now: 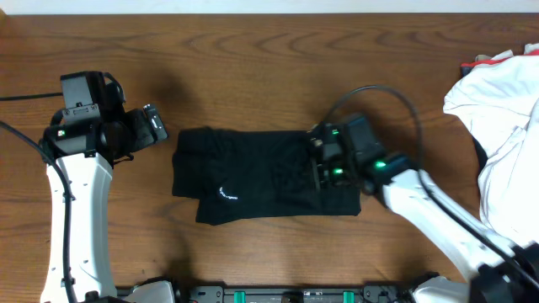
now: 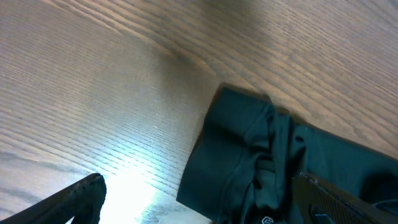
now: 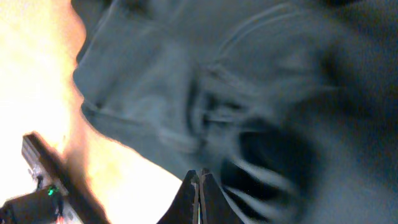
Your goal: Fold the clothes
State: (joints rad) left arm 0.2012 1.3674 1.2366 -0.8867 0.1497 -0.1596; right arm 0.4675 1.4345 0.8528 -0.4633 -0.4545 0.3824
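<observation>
**Shirt: fold status**

Shirt (image 1: pixel 253 172) lies at table (image 1: pixel 253 50) centre as a compact rectangle, logo (image 1: pixel 226 194) up. Judged approx. done; final tidy maybe left. Left gripper (image 1: pixel 160 126) released, just left of it. Right gripper (image 3: pixel 199 186) clenched over right end, no cloth visibly pinched.

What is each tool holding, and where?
Left tool: nothing, open beside the black shirt. Right tool: shut over the shirt's right end; a pinch cannot be told.

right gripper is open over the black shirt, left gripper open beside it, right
No: the right gripper is shut, fingertips together over the black shirt, as the right wrist view shows. The left gripper is open beside it.
</observation>
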